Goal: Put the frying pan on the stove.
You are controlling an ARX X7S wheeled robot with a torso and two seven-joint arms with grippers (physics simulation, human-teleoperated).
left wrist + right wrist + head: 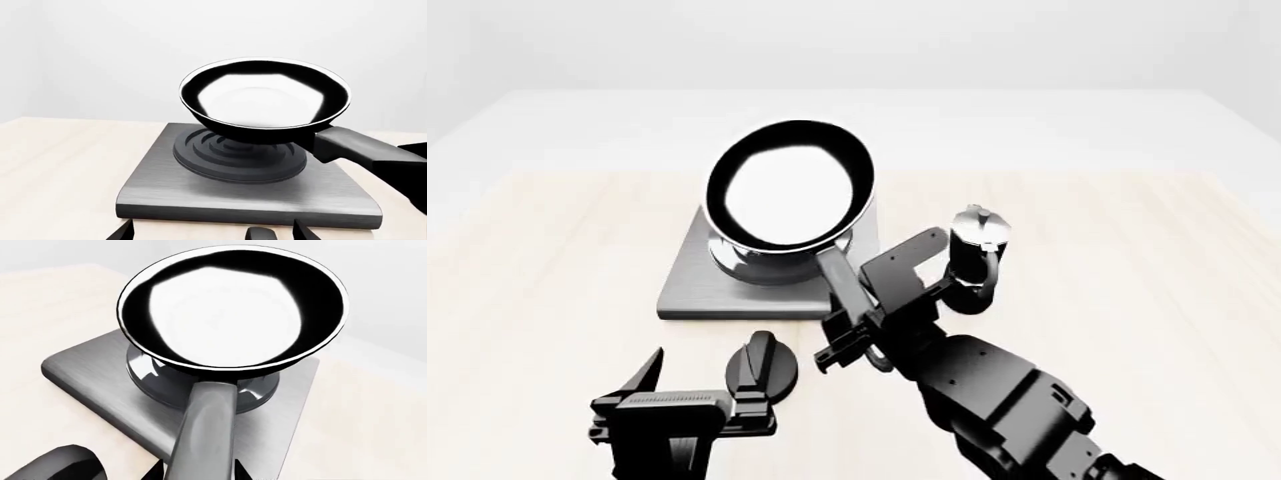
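Observation:
The frying pan [790, 190], glossy black with a shiny inside, hangs tilted low over the dark rings of the grey stove [687, 285]. I cannot tell whether its underside touches the rings. My right gripper [851, 330] is shut on the pan's long black handle [207, 430], with one jaw on either side of it [203, 472]. The pan [263, 97] and stove [167, 195] also show in the left wrist view. My left gripper [212, 231] is open and empty, just in front of the stove's near edge.
A small round black knob [761, 365] lies on the wooden table in front of the stove, beside my left gripper [701, 385]. A black-and-silver moka pot [977, 245] stands to the right of the stove, close to my right arm.

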